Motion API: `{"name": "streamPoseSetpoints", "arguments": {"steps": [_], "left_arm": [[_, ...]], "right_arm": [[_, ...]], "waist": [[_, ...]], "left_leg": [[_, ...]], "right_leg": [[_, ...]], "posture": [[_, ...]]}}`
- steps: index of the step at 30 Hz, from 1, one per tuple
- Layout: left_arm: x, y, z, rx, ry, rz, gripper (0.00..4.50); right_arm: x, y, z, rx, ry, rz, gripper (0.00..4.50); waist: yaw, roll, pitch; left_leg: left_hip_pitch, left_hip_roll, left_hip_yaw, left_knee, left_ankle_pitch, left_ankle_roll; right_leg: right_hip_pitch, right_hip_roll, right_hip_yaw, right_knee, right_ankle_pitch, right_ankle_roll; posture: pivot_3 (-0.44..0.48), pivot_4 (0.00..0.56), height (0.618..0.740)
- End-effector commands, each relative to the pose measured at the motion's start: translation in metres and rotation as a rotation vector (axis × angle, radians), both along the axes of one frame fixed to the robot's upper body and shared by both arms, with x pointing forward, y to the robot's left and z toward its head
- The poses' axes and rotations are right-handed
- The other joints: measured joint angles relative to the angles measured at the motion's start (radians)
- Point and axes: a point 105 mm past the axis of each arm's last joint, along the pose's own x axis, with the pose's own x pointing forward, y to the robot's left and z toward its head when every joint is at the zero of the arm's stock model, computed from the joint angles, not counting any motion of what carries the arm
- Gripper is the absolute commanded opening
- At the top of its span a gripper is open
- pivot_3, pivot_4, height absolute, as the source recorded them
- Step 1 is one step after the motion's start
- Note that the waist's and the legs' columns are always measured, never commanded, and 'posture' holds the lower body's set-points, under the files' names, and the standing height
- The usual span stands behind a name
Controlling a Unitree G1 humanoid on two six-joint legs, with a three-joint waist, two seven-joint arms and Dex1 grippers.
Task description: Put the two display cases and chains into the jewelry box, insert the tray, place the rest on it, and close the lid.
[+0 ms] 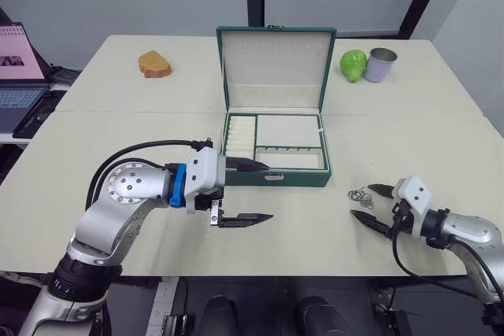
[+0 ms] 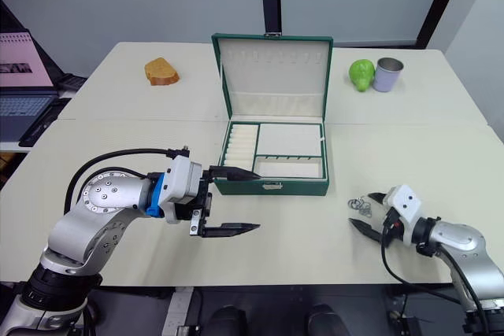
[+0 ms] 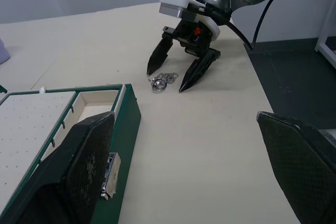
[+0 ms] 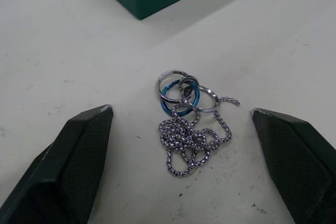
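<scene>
On the desk just right of the open jewelry box (image 1: 274,169), the right gripper (image 4: 181,129), fingers spread, straddles 3 light, slippery rings tangled with chain (image 4: 188,121), best pinched at the heap's middle.

- The rest (image 4: 186,124): polished silvery metal rings and a fine-linked metal chain; one ring showed a glossy blue finish.
- Jewelry box (image 1: 276,175): dark green exterior with a faint leather-like sheen; small silvery metal clasp at the front.
- Tray (image 1: 288,133): cream lining, matt and cloth-like.
- Lid (image 1: 276,57): same matt cream lining inside.
- Surface (image 4: 79,51): matt off-white, smooth, with dark specks and scuffs.
- Right claw (image 1: 371,204) fingers (image 4: 79,156): black, with finely textured matt pads.
- Left claw (image 1: 250,192): black matt fingers on a white plastic housing.
</scene>
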Motion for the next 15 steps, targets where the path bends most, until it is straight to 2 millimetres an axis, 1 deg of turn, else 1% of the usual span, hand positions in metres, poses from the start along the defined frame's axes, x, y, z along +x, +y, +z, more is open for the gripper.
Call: {"name": "streamPoseSetpoints", "arguments": {"steps": [1, 4, 6, 10, 15], "left_arm": [[-0.0037, -0.0015, 0.0024, 0.004, -0.034, -0.015, 4.5], [-0.0043, -0.0034, 0.0038, -0.001, -0.037, -0.016, 4.5], [-0.0045, -0.0041, 0.0041, -0.004, -0.039, -0.016, 4.5], [-0.0038, -0.0048, 0.0044, -0.007, -0.04, -0.014, 4.5], [-0.0031, -0.0056, 0.005, -0.011, -0.04, -0.012, 4.5]], "right_arm": [[-0.007, -0.0053, -0.0248, -0.039, 0.08, -0.016, 3.88], [-0.0058, -0.0056, -0.0246, -0.032, 0.08, -0.017, 2.94], [-0.0046, -0.0061, -0.0248, -0.03, 0.081, -0.02, 2.52], [-0.0034, -0.0069, -0.0258, -0.027, 0.083, -0.024, 2.05], [-0.0022, -0.0076, -0.0266, -0.015, 0.086, -0.036, 1.74]], "waist": [[0.0, -0.001, -0.001], [0.001, -0.003, -0.002], [0.001, -0.005, -0.004], [0.001, -0.009, -0.007], [0.001, -0.011, -0.01]], "left_leg": [[0.0, 0.0, 0.0, 0.0, 0.0, 0.0], [0.0, 0.0, 0.0, 0.0, 0.0, 0.0], [0.001, 0.0, 0.0, 0.0, 0.0, 0.0], [0.002, 0.0, 0.0, 0.0, 0.0, 0.0], [0.002, 0.0, 0.0, 0.0, 0.0, 0.0]], "right_leg": [[0.0, 0.0, 0.0, 0.0, 0.0, 0.0], [0.001, 0.0, 0.0, 0.0, 0.0, 0.0], [0.001, 0.0, 0.0, 0.0, 0.0, 0.0], [0.002, 0.0, 0.0, 0.0, 0.0, 0.0], [0.002, 0.0, 0.0, 0.0, 0.0, 0.0]], "posture": [[0.0, 0.15, 0.74], [0.0, 0.15, 0.74], [0.0, 0.15, 0.74], [0.0, 0.15, 0.74], [0.0, 0.15, 0.74]]}}
